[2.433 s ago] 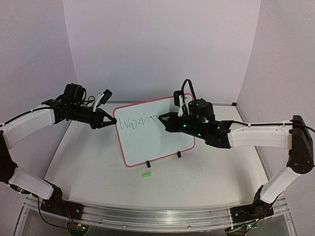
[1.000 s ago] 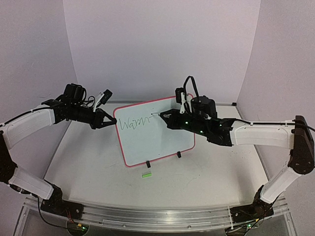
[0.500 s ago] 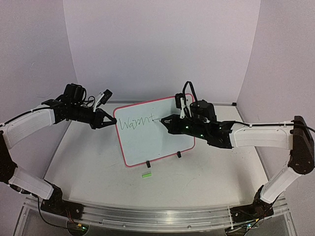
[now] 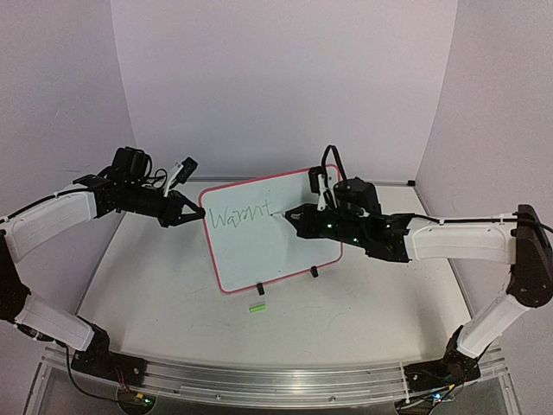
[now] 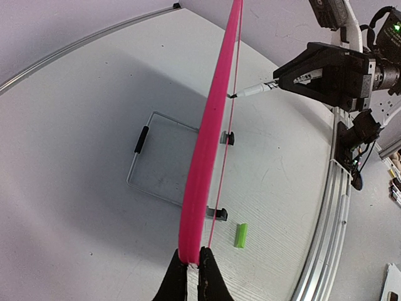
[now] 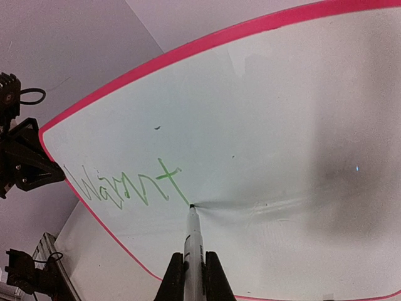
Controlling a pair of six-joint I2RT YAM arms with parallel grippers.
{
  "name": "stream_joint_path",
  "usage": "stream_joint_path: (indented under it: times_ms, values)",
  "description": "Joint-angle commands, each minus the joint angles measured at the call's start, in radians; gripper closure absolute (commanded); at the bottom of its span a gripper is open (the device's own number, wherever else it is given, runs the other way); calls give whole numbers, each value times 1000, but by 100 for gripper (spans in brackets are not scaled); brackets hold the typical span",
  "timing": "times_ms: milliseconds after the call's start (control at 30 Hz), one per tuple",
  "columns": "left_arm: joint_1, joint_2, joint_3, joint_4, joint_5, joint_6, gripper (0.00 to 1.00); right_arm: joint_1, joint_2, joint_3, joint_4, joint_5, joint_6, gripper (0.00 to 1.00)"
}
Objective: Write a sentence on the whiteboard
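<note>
The sentence (image 6: 125, 185) is the only legible writing: thin green handwritten letters reading "Warmt", with a capital W and a crossed t. It runs in one line on the white face of the whiteboard (image 6: 282, 125), close to its left edge. White print on the right arm's black housing (image 5: 313, 72) is too small to read.

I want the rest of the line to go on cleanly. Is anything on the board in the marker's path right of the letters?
Nothing visible does. The marker has its tip just right of the sentence, and the whiteboard face beyond shows only tiny specks up to its frame. The left fingers pinch the opposite edge.
</note>
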Motion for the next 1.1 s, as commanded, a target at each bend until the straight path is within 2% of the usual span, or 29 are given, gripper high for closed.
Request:
stream_joint_path:
  times_ms: [0, 1067]
  values:
    - [-31, 22, 11, -50, -29, 34, 100, -7, -62, -4, 15, 58, -25, 100]
    - [-31, 18, 12, -53, -34, 35, 100, -24, -9, 82, 45, 47, -67, 100]
